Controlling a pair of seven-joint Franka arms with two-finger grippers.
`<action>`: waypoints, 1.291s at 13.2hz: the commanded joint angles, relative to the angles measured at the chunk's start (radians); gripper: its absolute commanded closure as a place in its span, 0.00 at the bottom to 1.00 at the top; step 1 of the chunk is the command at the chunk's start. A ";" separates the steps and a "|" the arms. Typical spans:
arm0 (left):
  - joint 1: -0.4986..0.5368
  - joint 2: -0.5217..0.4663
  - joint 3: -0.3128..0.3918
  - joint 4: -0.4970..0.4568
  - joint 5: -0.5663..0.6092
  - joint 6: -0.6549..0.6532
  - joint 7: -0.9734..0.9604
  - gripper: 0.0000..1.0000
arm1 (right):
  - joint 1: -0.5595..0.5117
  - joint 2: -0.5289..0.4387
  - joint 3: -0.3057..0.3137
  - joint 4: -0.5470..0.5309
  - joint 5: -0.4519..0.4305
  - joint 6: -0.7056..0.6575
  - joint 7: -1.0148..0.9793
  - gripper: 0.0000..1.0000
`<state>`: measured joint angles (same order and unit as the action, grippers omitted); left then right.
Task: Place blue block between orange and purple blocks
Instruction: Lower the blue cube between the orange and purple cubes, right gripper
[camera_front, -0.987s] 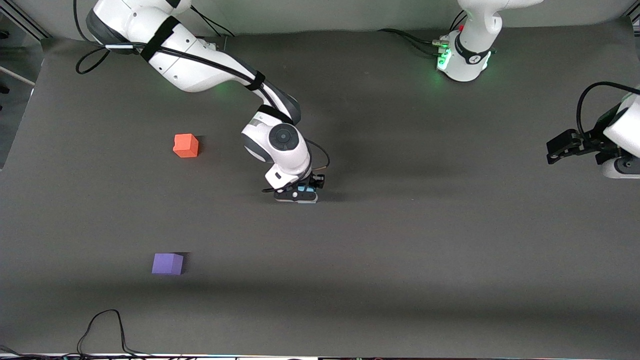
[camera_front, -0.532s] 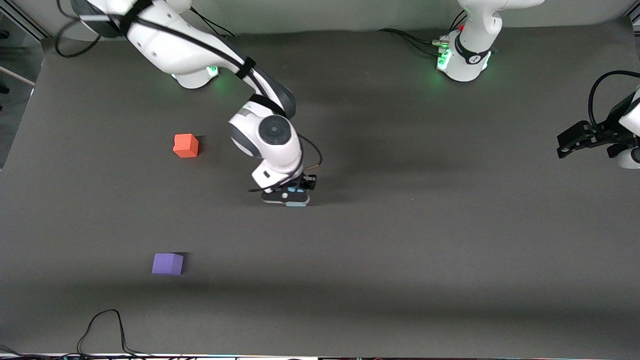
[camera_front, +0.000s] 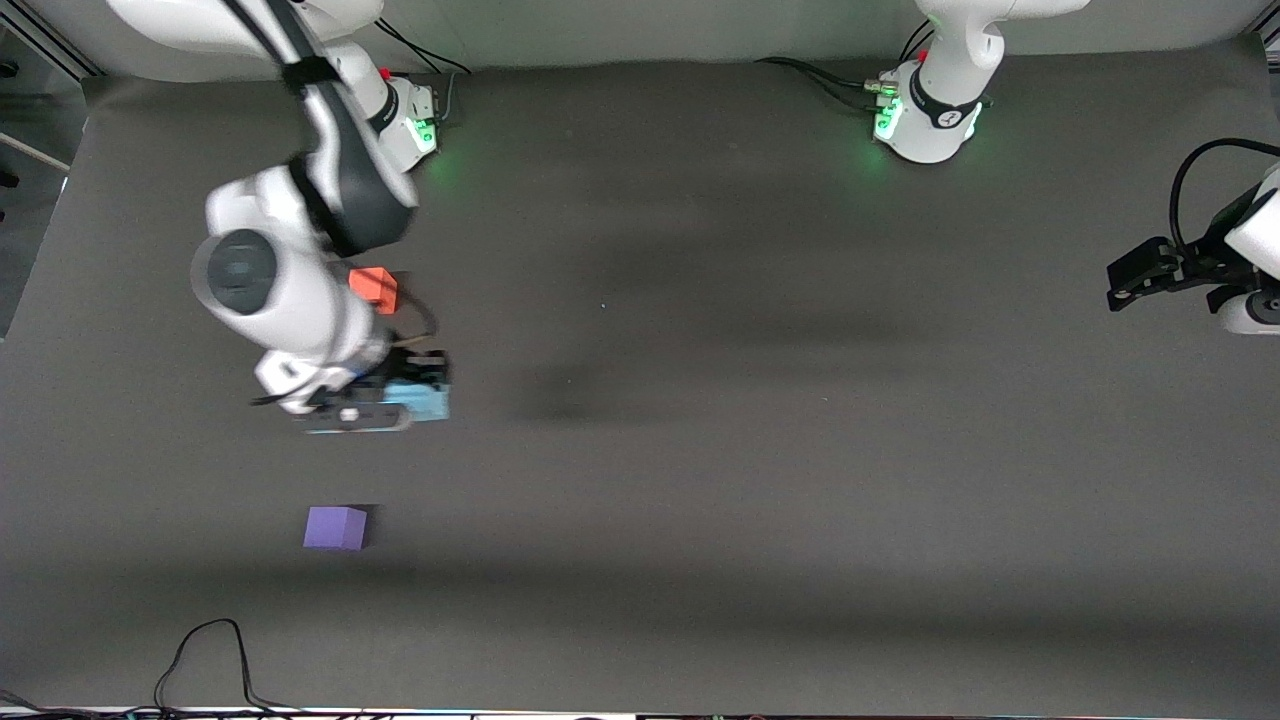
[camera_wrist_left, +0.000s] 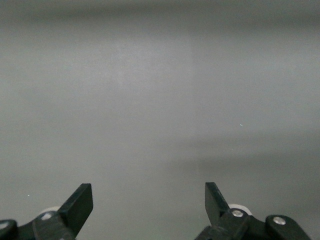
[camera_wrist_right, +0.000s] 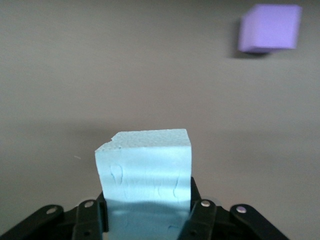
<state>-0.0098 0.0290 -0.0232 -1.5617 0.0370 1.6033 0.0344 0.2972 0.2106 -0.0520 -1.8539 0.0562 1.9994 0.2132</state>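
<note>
The dark grey desk (camera_front: 760, 480) filled my front view. My right arm reached out from its base toward the right arm's end of the desk, and its right pincer (camera_front: 385, 405) was clenched on the blue block (camera_front: 422, 402), held in the air over the desk between the orange block (camera_front: 373, 286) and the purple block (camera_front: 335, 527). In my right wrist view the blue block (camera_wrist_right: 145, 170) sat clamped between the two fingers (camera_wrist_right: 90, 220), one top corner chipped, with the purple block (camera_wrist_right: 270, 28) resting on the desk apart from it. My left arm waited at its own end of the desk, its left pincer (camera_front: 1140, 275) up in the air; my left wrist view showed its fingers (camera_wrist_left: 77, 207) spread wide, released, with only bare desk (camera_wrist_left: 160, 100) between them.
</note>
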 joint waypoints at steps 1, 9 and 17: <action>-0.018 -0.021 0.014 -0.014 -0.006 -0.011 0.022 0.00 | 0.016 -0.065 -0.121 -0.212 0.044 0.105 -0.161 0.60; -0.016 -0.020 0.016 -0.017 -0.020 -0.011 0.024 0.00 | 0.011 0.141 -0.216 -0.421 0.060 0.594 -0.307 0.60; -0.013 -0.018 0.016 -0.021 -0.049 -0.022 0.013 0.00 | 0.016 0.150 -0.215 -0.422 0.109 0.596 -0.305 0.00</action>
<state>-0.0125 0.0290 -0.0206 -1.5647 0.0052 1.5960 0.0414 0.3021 0.3698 -0.2582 -2.2735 0.1333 2.5905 -0.0634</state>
